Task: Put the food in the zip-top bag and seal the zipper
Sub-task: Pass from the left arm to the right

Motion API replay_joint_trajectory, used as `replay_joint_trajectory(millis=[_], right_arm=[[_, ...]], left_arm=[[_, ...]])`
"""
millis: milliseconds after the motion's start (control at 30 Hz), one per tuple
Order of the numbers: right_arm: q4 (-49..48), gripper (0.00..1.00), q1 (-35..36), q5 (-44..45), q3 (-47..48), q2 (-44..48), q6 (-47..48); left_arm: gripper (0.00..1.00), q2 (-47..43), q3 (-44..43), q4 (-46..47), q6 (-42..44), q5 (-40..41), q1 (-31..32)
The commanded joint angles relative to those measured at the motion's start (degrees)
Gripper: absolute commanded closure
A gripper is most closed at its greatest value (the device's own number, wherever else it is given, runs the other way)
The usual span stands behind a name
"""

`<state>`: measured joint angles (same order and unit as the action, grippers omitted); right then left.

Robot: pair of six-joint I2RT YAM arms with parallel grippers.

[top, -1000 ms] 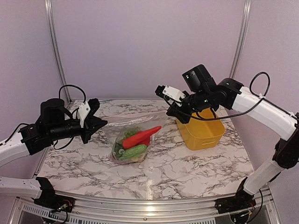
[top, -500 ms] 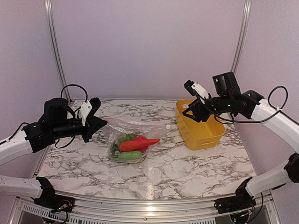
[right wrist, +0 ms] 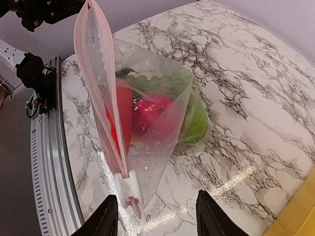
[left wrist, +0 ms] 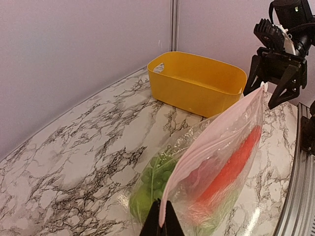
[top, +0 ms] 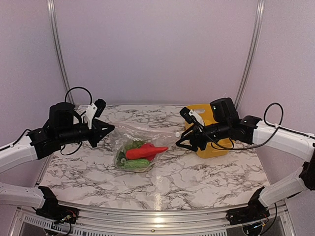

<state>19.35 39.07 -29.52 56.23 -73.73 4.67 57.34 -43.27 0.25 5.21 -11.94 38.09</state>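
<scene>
While I look from the left side, I first see the left gripper (top: 103,130), which is raised over the left part of the marble table (top: 197,177). Its fingers are pressed together and they pinch the left end of the zipper (top: 142,129). In the left wrist view the two dark fingertips meet exactly on the pink strip. From this end the zipper runs as a pale, stretched line to the right, a little above the table. Under it hangs the zip-top bag (top: 129,143), clear and crinkled, and its lower part rests on the table near the middle.

The food (top: 140,155) is inside the bag, in a heap at the bottom. A long red-orange piece (top: 146,151) lies on top. A green cucumber (top: 137,163) lies just in front of it, and more green pieces are behind.

At the right end of the zipper there is a small white slider (top: 177,133). The right gripper (top: 182,137) is at this end with its fingers spread apart. In the right wrist view the slider is between the two fingers, nearer to the left one, and neither finger presses on it. I cannot tell if the zipper is closed along its whole length.

Behind the right gripper stands a yellow basket (top: 219,145) on the table, apart from the bag.
</scene>
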Motion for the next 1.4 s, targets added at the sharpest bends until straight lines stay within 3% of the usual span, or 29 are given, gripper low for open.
replay_joint_trajectory(millis=[0, 200, 433, 567, 767, 833, 900, 1000, 1233, 1367], right_arm=[[-5.97, 0.51, 1.34, -1.46, 2.30, -2.87, -0.71], [-7.14, 0.67, 1.38, -2.44, 2.46, -4.05, -0.51], [-5.18, 0.79, 1.45, -3.05, 4.58, -3.36, 0.19], [-3.92, 0.76, 1.85, -2.78, 6.53, -3.79, 0.65], [-2.81, 0.82, 2.15, -3.10, 8.79, -6.19, 1.19], [-1.81, 0.78, 2.37, -2.82, 9.15, -6.58, 1.63], [-1.44, 0.67, 2.34, -2.15, 8.82, -6.47, 1.87], [-1.27, 0.63, 2.33, -1.34, 7.60, -6.12, 2.31], [-1.79, 0.73, 2.37, -1.47, 6.98, -6.13, 2.50], [-1.78, 0.73, 2.34, -1.85, 7.22, -6.90, 2.58]], left_arm=[[1.00, 0.71, -1.65, 1.95, -2.16, 0.36, -0.42], [1.00, 1.26, -2.17, 1.86, -2.52, 0.56, -1.11], [1.00, 2.01, -2.09, 2.29, -2.32, -0.08, -1.95], [1.00, 2.33, -1.99, 2.52, -2.38, -0.99, -2.60], [1.00, 2.25, -1.63, 3.27, -2.58, -1.33, -3.56], [1.00, 2.25, -1.56, 3.60, -2.98, -1.33, -4.02], [1.00, 2.25, -1.49, 3.99, -3.31, -1.41, -4.40], [1.00, 2.34, -1.41, 4.06, -3.69, -1.40, -4.76], [1.00, 2.29, -0.64, 4.35, -4.41, -1.59, -5.38], [1.00, 2.40, -0.69, 4.60, -4.86, -1.44, -5.72]])
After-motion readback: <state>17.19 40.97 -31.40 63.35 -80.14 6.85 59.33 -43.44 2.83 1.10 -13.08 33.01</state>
